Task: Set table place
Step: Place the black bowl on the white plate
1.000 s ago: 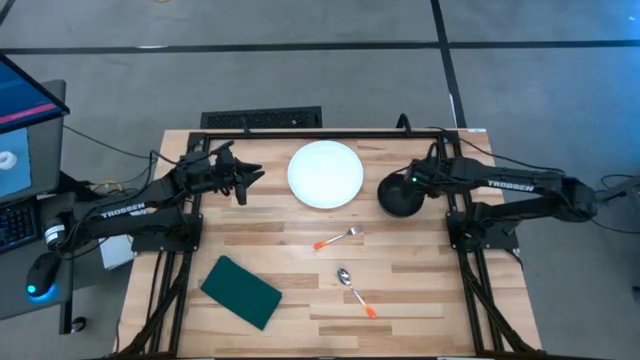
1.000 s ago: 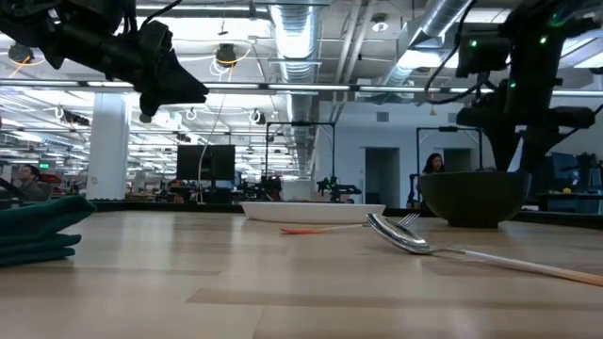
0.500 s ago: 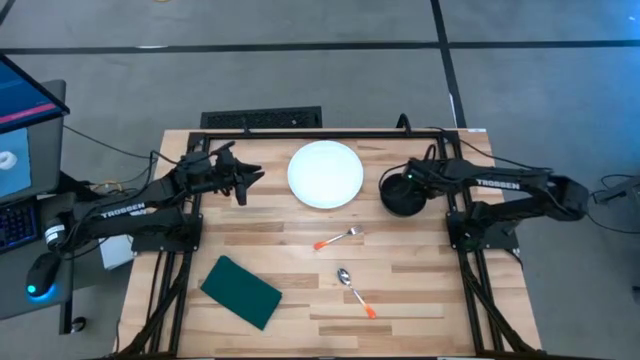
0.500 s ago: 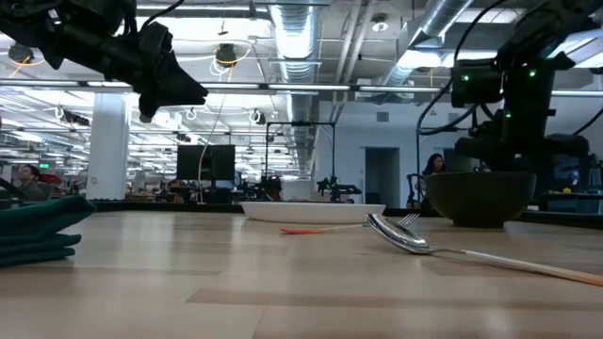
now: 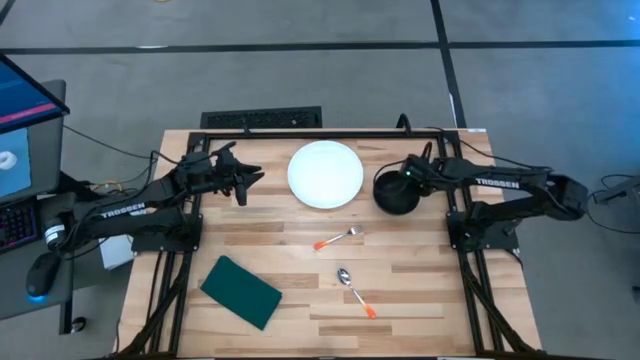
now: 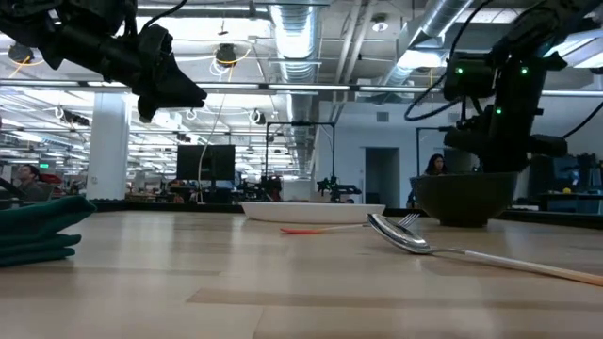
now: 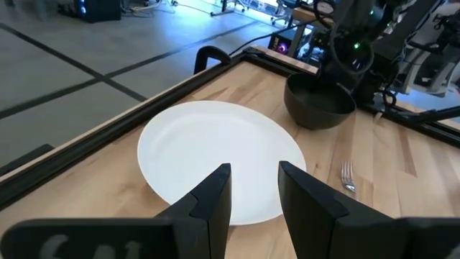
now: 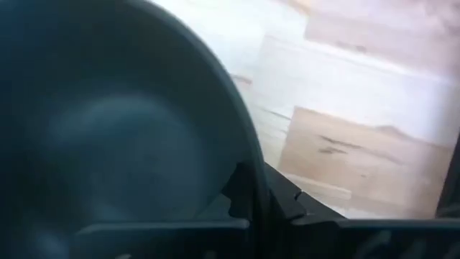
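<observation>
The round white plate [image 5: 325, 174] lies flat at the far middle of the wooden table [image 5: 430, 290]. To its right stands a small black bowl [image 5: 394, 196], and my right gripper [image 5: 409, 177] is shut on its rim. Left of the plate, my left gripper [image 5: 243, 185] hovers above the table, open and holding nothing. In the left wrist view its fingers [image 7: 215, 198] point toward the plate [image 7: 208, 155], with the bowl [image 7: 320, 108] beyond. My right gripper holds the bowl's rim at its far right side [image 8: 248, 155]. One finger is inside the bowl and one outside. The fingers come from above, slanting in from the table's right. In the low view the bowl [image 6: 462, 200] sits upright with its base at the table top.
A fork with an orange handle [image 5: 338, 239] lies in front of the plate, and a spoon with an orange handle [image 5: 355, 291] lies nearer the front edge. A dark green pad [image 5: 240, 291] lies at the near left. A person shows far off in the room behind.
My right gripper has come down onto the bowl's rim and taken hold. The bowl has slid a little toward the table's left, toward the plate, staying upright.
</observation>
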### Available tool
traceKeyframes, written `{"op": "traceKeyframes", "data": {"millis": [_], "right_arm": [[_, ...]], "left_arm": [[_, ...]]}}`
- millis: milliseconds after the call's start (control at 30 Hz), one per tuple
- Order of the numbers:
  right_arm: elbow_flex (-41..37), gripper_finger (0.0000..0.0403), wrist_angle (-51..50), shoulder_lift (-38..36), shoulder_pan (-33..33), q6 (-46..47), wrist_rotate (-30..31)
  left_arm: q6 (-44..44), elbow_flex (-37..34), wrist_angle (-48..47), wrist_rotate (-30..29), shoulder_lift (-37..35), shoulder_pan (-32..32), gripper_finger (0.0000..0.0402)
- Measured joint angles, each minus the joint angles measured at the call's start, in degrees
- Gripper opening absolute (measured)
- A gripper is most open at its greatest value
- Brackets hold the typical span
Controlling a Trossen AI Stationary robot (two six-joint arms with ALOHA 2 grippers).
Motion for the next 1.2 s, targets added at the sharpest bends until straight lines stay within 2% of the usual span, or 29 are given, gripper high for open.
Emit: {"op": "traceKeyframes", "data": {"millis": [233, 467, 667, 867, 1033, 1200], "right_arm": [[9.0, 0.0026, -0.2, -2.4, 0.8, -5.5, 1.1], [22.7, 0.0026, 0.1, 1.1, 1.7, -10.6, 0.5], [35.2, 0.0026, 0.1, 10.7, 1.0, -15.7, -3.1], [46.0, 0.0026, 0.1, 23.8, -1.0, -20.8, -10.4], [51.0, 0.0026, 0.3, 33.5, -2.7, -22.6, -14.0], [52.8, 0.0026, 0.0, 41.1, -4.8, -24.0, -15.8]], "left_arm": [[0.0, 0.0, 0.0, -0.7, 0.3, 0.0, 0.0106], [0.4, 0.0, -1.9, -2.9, 0.5, 0.0, 0.0106], [0.3, 0.0, -3.2, -4.9, 0.5, 0.0, 0.0106], [0.2, 0.0, -3.9, -4.9, 0.5, 0.0, 0.0106], [0.1, 0.0, -4.0, -4.9, 0.5, 0.0, 0.0106], [0.4, 0.0, -4.3, -4.9, 0.5, 0.0, 0.0106]]}}
